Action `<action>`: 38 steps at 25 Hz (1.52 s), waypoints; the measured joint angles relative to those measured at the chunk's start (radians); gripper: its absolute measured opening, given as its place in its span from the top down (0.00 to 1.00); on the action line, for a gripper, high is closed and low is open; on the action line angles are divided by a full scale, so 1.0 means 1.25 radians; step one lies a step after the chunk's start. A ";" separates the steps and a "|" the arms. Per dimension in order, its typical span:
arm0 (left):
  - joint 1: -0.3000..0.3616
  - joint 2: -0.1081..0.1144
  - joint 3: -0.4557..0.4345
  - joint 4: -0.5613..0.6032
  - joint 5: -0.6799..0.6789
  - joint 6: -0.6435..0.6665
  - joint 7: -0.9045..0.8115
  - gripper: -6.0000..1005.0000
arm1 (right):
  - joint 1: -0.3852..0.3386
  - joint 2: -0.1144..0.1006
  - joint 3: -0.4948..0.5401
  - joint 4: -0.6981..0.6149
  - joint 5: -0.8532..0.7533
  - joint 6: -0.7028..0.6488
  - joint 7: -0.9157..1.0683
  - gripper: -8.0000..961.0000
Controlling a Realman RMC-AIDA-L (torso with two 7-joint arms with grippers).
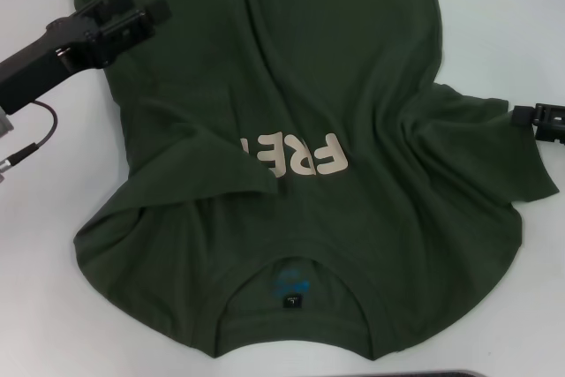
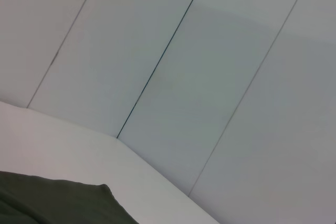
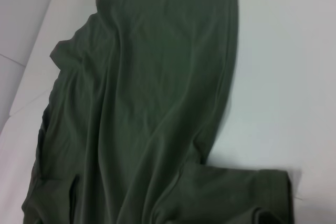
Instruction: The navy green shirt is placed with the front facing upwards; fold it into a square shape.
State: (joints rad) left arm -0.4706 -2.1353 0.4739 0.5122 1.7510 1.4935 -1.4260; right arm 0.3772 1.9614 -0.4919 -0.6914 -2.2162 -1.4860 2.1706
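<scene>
The navy green shirt (image 1: 291, 112) lies front up on the white table (image 1: 494, 24), collar (image 1: 291, 293) nearest me. Cream letters "FRE" (image 1: 309, 158) read upside down. Its left sleeve (image 1: 212, 174) is folded in over the chest and hides part of the print. The right sleeve (image 1: 521, 165) lies spread out. My left gripper (image 1: 132, 17) is at the far left, over the shirt's side edge. Only the tip of my right gripper (image 1: 540, 121) shows, at the right sleeve's outer edge. The right wrist view shows the shirt's body (image 3: 142, 103) and a sleeve hem (image 3: 262, 192). A shirt corner (image 2: 52, 203) shows in the left wrist view.
Bare white table (image 1: 53, 306) surrounds the shirt on both sides. A black cable (image 1: 35, 143) hangs from the left arm. A dark strip (image 1: 441, 374) shows at the table's near edge. Grey wall panels (image 2: 199, 66) rise behind the table.
</scene>
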 joint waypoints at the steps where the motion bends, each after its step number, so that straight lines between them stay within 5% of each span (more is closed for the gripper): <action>1: 0.000 0.000 0.000 0.000 0.000 0.000 0.000 0.12 | 0.002 0.001 0.000 0.002 0.000 0.002 -0.003 0.11; 18: 0.000 -0.001 0.000 -0.001 -0.001 -0.014 0.002 0.12 | 0.011 0.015 -0.009 0.006 -0.003 0.024 -0.012 0.12; 29: 0.007 -0.003 0.000 -0.001 -0.001 -0.019 0.002 0.12 | 0.035 0.007 -0.011 0.045 -0.032 0.049 -0.020 0.58; 38: 0.008 -0.003 0.000 -0.009 -0.001 -0.020 0.002 0.12 | 0.024 0.006 0.003 0.038 -0.030 0.040 -0.025 0.78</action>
State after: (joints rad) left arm -0.4605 -2.1391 0.4740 0.5012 1.7491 1.4690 -1.4234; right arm 0.4073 1.9689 -0.4881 -0.6441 -2.2533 -1.4361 2.1398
